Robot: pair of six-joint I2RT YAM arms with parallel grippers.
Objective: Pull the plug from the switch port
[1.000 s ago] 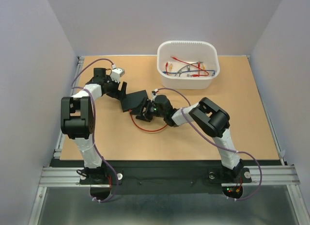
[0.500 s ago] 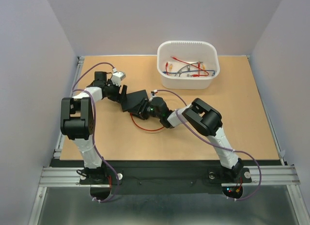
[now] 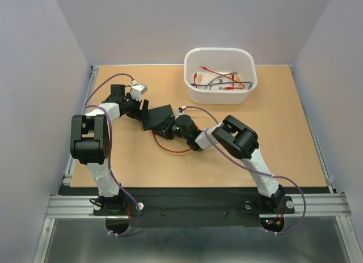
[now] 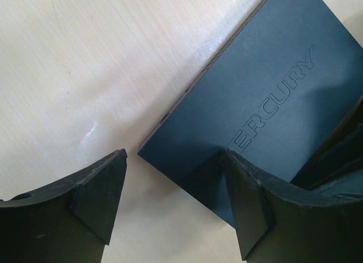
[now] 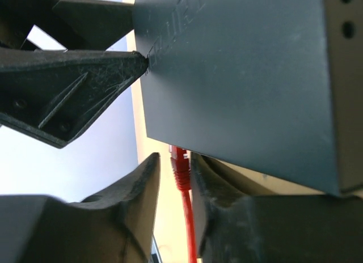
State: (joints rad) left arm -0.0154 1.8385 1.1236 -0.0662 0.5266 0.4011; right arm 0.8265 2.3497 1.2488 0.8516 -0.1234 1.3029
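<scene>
The black switch (image 3: 158,116) lies flat at mid-table; in the left wrist view its top (image 4: 266,98) reads "MERCURY". A red plug (image 5: 180,162) sits in a port on its near edge, and its red cable (image 3: 170,148) loops over the table. My left gripper (image 3: 143,109) is open at the switch's far-left corner (image 4: 174,156); one finger (image 4: 249,206) is over the switch top, the other (image 4: 99,198) over bare table. My right gripper (image 5: 174,173) is open and straddles the plug; one finger (image 5: 211,186) is against it, the other (image 5: 142,189) is a small gap away.
A white tub (image 3: 220,75) with several loose cables stands at the back right. The table's raised metal rails run along its left edge (image 3: 79,138) and near edge (image 3: 187,203).
My right arm has reached left toward the switch, bringing its jaws around the red plug. The left gripper shifted slightly at the switch's corner.
</scene>
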